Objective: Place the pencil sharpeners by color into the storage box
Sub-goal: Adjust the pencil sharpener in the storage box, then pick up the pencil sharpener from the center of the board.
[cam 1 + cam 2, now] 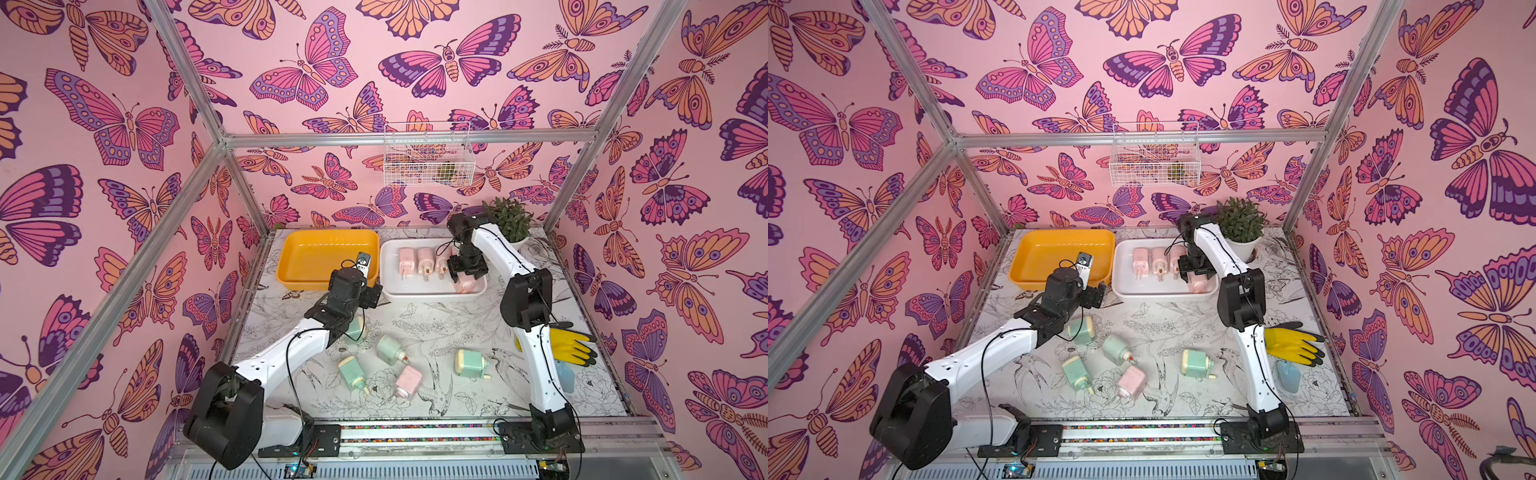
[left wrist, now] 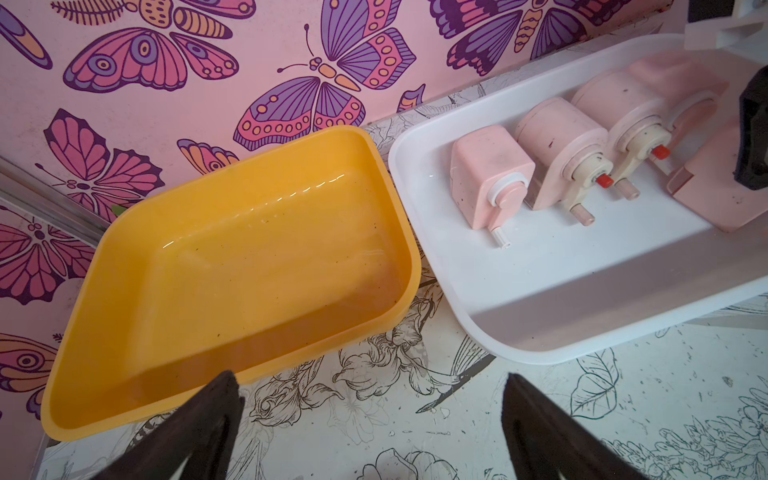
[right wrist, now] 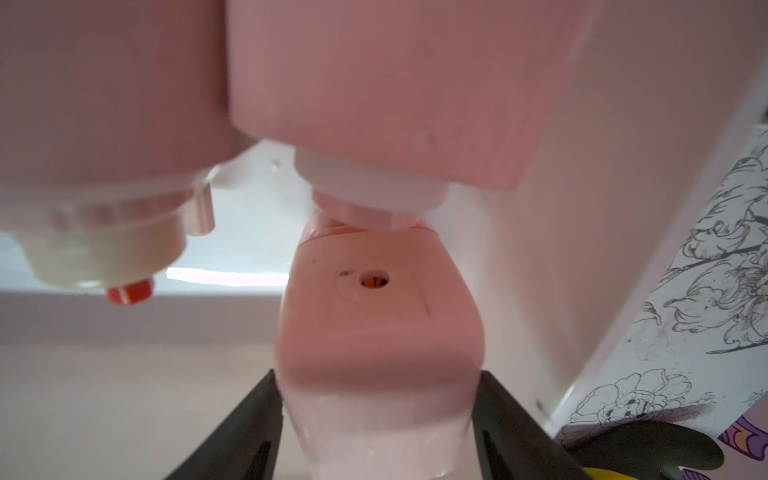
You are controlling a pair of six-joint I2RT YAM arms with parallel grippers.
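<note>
Several pink pencil sharpeners [image 1: 424, 259] stand in a row in the white storage box [image 1: 390, 291], also in the left wrist view [image 2: 492, 174]. One more pink sharpener [image 3: 378, 324] lies at that box's near right end. My right gripper [image 1: 467, 274] hangs over it, open, with its fingers close beside both its sides. The yellow storage box [image 1: 291, 249] holds nothing. Several green sharpeners [image 1: 388, 350] and one pink sharpener [image 1: 407, 380] lie on the table. My left gripper [image 2: 370, 378] is open and holds nothing, above the table before the two boxes.
A potted plant [image 1: 509, 216] stands by the back right corner of the white box. A yellow glove [image 1: 573, 347] and a pale blue flat item [image 1: 565, 376] lie at the right edge. A wire basket [image 1: 428, 158] hangs on the back wall. The left arm covers part of one green sharpener [image 1: 356, 328].
</note>
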